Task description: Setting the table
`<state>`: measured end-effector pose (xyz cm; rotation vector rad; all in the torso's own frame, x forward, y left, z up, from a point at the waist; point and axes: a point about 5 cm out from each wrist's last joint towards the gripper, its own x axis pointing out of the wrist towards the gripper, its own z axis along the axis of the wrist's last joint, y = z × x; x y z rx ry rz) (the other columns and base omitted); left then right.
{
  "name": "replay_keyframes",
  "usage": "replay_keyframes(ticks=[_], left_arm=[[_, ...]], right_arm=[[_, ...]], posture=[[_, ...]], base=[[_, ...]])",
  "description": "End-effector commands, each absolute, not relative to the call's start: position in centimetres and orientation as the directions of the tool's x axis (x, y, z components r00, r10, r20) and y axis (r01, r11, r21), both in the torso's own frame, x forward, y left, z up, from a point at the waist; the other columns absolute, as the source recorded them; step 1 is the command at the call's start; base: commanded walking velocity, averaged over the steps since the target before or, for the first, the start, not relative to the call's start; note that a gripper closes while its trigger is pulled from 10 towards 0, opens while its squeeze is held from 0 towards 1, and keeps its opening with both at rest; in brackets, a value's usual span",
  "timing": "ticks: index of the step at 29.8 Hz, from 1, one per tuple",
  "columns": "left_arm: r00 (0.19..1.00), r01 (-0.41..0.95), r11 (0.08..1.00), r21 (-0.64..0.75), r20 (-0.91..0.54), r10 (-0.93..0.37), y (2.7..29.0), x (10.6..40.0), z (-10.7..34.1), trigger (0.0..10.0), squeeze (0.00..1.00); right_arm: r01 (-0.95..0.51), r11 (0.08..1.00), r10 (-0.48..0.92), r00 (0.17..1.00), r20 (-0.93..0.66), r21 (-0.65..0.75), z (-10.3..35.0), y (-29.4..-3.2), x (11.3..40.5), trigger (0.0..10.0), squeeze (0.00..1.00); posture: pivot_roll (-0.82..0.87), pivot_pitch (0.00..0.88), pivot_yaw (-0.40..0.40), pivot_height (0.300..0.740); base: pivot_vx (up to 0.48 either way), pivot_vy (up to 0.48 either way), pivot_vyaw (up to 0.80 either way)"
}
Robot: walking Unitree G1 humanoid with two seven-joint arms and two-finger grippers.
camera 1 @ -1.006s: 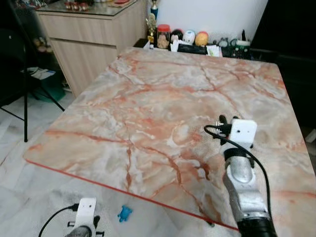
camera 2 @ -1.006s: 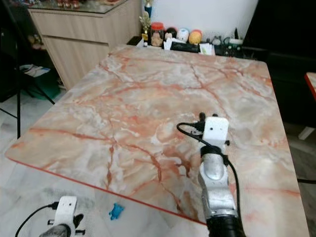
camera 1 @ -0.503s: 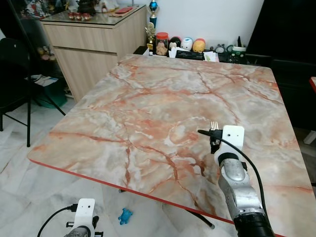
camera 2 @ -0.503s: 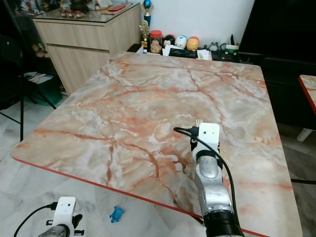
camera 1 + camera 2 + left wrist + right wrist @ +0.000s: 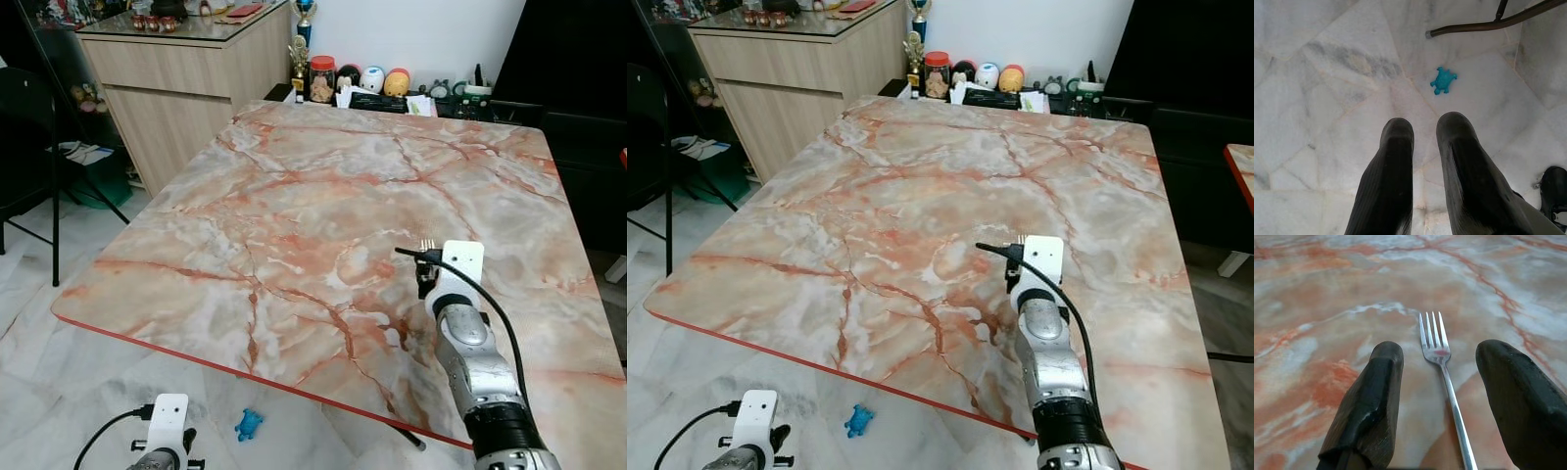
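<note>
Reaching over the marble table (image 5: 294, 196) near its right edge, right gripper (image 5: 1440, 382) spread wide, released, straddling the fork (image 5: 1442, 367) lying flat.

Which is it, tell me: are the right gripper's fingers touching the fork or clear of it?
Apart. The right wrist view shows the fork lying on the marble table between the right gripper's spread fingers, with bare table visible on both sides.

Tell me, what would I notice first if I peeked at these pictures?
The big pink-and-orange marble table, with the robot's right pincer spread open over a shiny silver metal fork lying flat on it. Then the little blue turtle-shaped toy on the white tiled floor, just past the idle left pincer.
</note>
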<state>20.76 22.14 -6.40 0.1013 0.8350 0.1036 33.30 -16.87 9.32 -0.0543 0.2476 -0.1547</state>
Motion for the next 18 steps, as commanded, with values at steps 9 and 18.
replay_keyframes(ticks=[9, 18], left_arm=[[0.649, -0.063, 0.989, 0.135, -0.747, 0.143, 22.51, 20.23, -6.64, 10.0, 0.0], [0.646, -0.067, 0.989, 0.133, -0.749, 0.144, 22.5, 20.13, -6.7, 10.0, 0.0]], right_arm=[[0.113, 0.993, -0.118, 0.954, -0.277, -0.034, 9.72, -16.1, 34.32, 10.0, 0.0], [0.093, 0.993, -0.111, 0.942, -0.316, -0.07, 8.74, -16.63, 34.15, 10.0, 0.0]], posture=[[0.03, 0.0, 0.025, 0.74], [0.03, 0.0, 0.025, 0.74]], base=[[0.0, 0.0, 0.0], [0.0, 0.0, 0.0]])
